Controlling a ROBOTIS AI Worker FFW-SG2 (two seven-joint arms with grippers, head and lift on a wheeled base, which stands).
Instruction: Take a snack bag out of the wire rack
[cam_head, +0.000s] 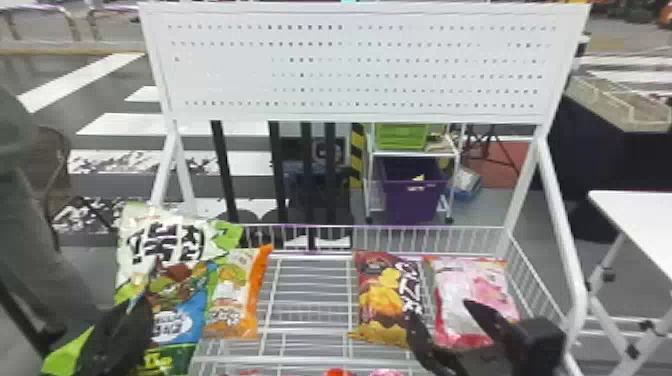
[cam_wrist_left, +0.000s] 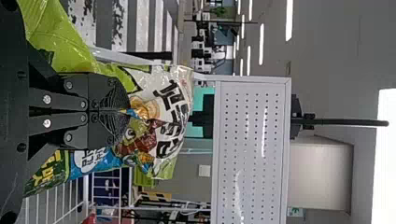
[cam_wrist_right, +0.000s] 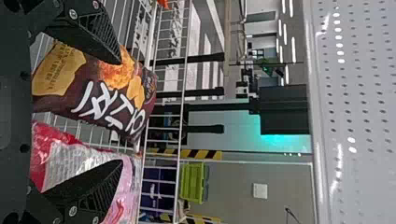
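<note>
Black left claw (cam_head: 143, 304) pinches green bag (cam_head: 170, 250); right claw (cam_head: 440, 310) gapes

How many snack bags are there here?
At least 4: a green-white bag in the left tool, an orange bag beside it, a brown bag and a pink bag at the rack's right. Red bits in front may be more.

- Left fingers (cam_head: 122, 332), at the wire rack's (cam_head: 310, 258) left: matte black, rounded backs, fine ribbing at the front (rather like a file)
- Right fingers (cam_head: 482, 320), at the rack's right: black wedges narrowing to points, inner faces ribbed
- Silver screws (cam_wrist_left: 46, 99) on both sets' black links
- Flat black mounts (cam_wrist_left: 10, 116) with dark round holes
- Boxy black block (cam_head: 545, 345) near the rack's right edge
</note>
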